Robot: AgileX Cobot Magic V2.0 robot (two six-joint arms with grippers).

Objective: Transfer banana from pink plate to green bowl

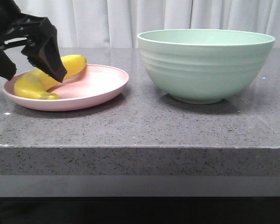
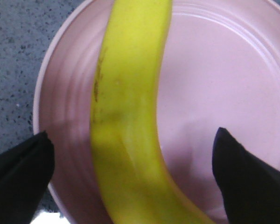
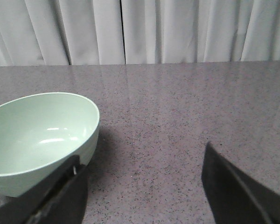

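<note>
The banana (image 1: 46, 81) is seen lying on the plate (image 1: 100, 88) at the left of the front view, its curved body stretched from the plate's near left side toward the far middle, with part of it covered by the left end effector (image 1: 51, 70). That end effector is lowered over the plate from the upper left corner of the frame, its dark tip shown against the banana's middle. In the left wrist view its two fingers (image 2: 18, 172) are spread wide, one at each lower corner of the frame, and the banana (image 2: 130, 107) is framed between them without being touched by either; the plate (image 2: 224, 93) fills most of the rest of that frame. The bowl (image 1: 205, 65) is placed upright on the counter (image 1: 140, 126) at the right of the front view, apart from the plate. In the right wrist view the right end effector (image 3: 144, 186) is also spread, held above bare counter (image 3: 177, 107), with the bowl (image 3: 37, 135) shown at the left edge of the frame beside one finger.
</note>
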